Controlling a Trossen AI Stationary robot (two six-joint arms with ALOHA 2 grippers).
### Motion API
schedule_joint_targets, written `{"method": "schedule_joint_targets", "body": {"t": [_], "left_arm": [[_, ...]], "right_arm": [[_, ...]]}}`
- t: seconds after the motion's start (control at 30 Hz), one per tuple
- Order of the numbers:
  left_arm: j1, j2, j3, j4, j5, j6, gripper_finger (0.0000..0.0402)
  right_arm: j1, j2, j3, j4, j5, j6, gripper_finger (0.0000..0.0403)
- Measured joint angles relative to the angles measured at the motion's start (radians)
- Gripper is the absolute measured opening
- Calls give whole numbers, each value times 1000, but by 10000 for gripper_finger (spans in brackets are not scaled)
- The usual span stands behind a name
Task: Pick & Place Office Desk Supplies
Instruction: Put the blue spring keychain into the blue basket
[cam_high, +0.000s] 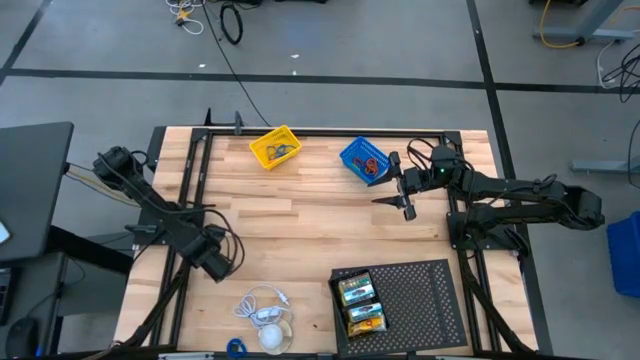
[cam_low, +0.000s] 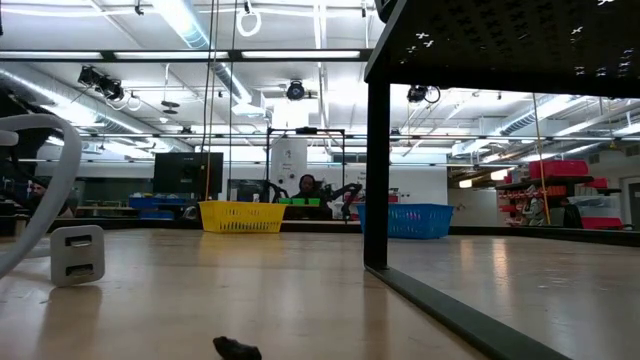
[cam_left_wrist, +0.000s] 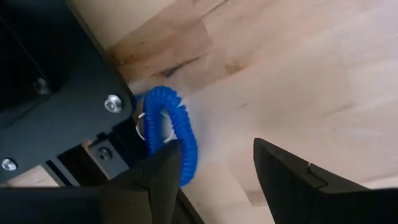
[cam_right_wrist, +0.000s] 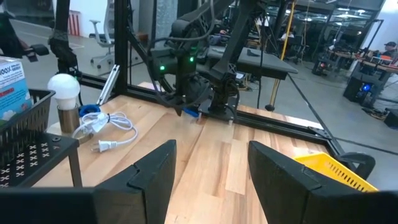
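A blue coiled band (cam_left_wrist: 173, 127) with a small metal ring lies on the wooden table beside the black frame rail (cam_left_wrist: 56, 81). My left gripper (cam_left_wrist: 217, 183) points down over it at the table's left side (cam_high: 212, 262), open, with the coil beside one finger (cam_left_wrist: 155, 180) rather than in the gap. The right wrist view shows the same band as a blue spot (cam_right_wrist: 193, 112) under that gripper. Two yellow-and-green crayon boxes (cam_high: 357, 290) (cam_high: 366, 319) lie in a black basket on the black perforated tray (cam_high: 420, 290). My right gripper (cam_high: 405, 198) (cam_right_wrist: 211, 171) is held level at the far right, open and holding nothing. My left gripper stands open over the blue coiled band, fingers pointing down. The coil's end (cam_left_wrist: 185, 169) runs behind the edge of one finger, and I cannot tell whether they touch. The band lies flat on the table.
A yellow basket (cam_high: 275, 147) and a blue basket (cam_high: 362, 160) stand at the far edge. A white cable with plug (cam_high: 262, 303), a white bulb (cam_high: 275, 337) and a small blue thing (cam_high: 235, 347) lie near the front. The tray stands on legs (cam_low: 376, 170). Bare wood fills the middle.
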Motion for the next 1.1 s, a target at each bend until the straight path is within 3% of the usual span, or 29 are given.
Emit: {"method": "schedule_joint_targets", "body": {"t": [0.23, 0.43, 0.53, 0.67, 0.8, 0.9, 1.1], "left_arm": [[0, -3, -84, 66, 79, -1, 207], [2, -3, -87, 67, 75, 1, 190], [2, -3, -88, 101, 56, 1, 148], [2, -3, -87, 140, 13, 8, 49], [8, 0, -57, 145, -75, 53, 11], [44, 2, -9, 185, -235, 125, 7], [182, 1, 95, 230, -459, 416, 6]], "right_arm": [[0, 0, 0, 1, 1, 5, 208], [0, 0, 0, 1, 1, 12, 208], [0, 0, 0, 1, 1, 11, 208], [0, 0, 0, 1, 0, 12, 208], [0, 0, 0, 1, 0, 12, 208], [0, 0, 0, 1, 1, 10, 208], [0, 0, 0, 2, 1, 0, 208]]}}
